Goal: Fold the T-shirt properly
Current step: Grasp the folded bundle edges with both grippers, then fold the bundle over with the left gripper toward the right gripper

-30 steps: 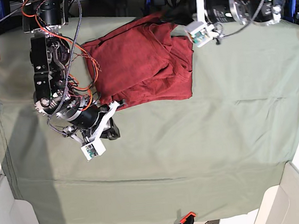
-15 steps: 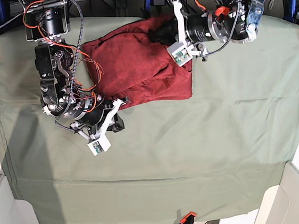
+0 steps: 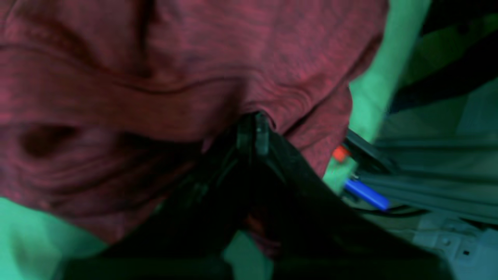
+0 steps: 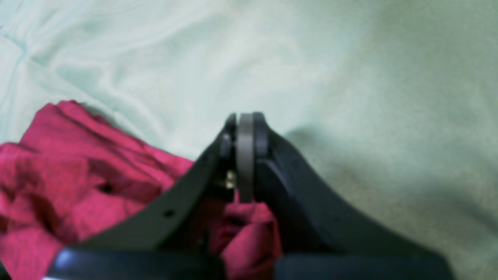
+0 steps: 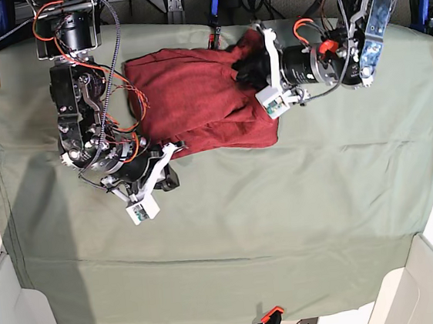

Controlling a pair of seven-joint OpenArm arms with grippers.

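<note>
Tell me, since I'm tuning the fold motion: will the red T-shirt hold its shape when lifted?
Probably not. The T-shirt lies in soft wrinkles and layered folds, so it looks floppy. Where the left hand pinches it, the fabric puckers, suggesting it would sag and drape.

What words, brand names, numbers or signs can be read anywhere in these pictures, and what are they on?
None can be read.
T-shirt: plain dark red fabric, no print or visible label.
Green cloth: plain, no markings.
Left claw and right claw: dark, unmarked parts; both wrist views are blurred.
Small white modules on the arms: any marking is too small to read.
</note>
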